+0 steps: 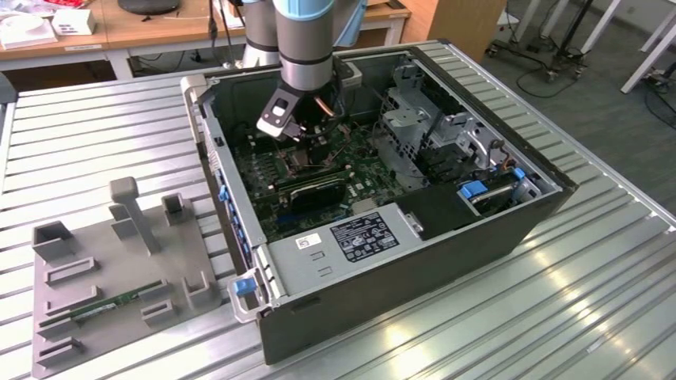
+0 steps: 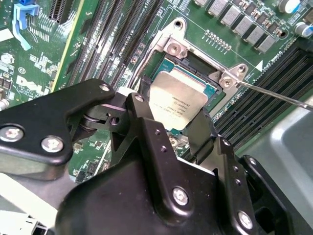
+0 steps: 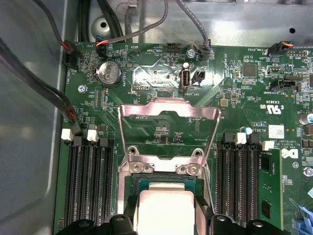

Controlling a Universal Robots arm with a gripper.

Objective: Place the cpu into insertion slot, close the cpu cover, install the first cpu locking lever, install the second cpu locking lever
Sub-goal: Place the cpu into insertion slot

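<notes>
Second wrist view: the gripper (image 2: 172, 106) body hides one edge of the cpu (image 2: 178, 95) and much of the insertion slot (image 2: 211, 92). First wrist view: cpu cut off at the frame edge. Exterior view: the arm (image 1: 306, 47) masks the slot. Seating undetermined.

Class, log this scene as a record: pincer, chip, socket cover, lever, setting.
Pincer: black pincer closed on the silver-tan square metal cpu
Cpu position: at the silvery-rimmed square insertion slot; fully seated or not, cannot tell
Cover: thin silvery metal frame cpu cover, open, standing up
Lever: thin silvery wire lever, unlatched, angled away from the slot
Setting: green circuit board inside an open dark computer case
</notes>
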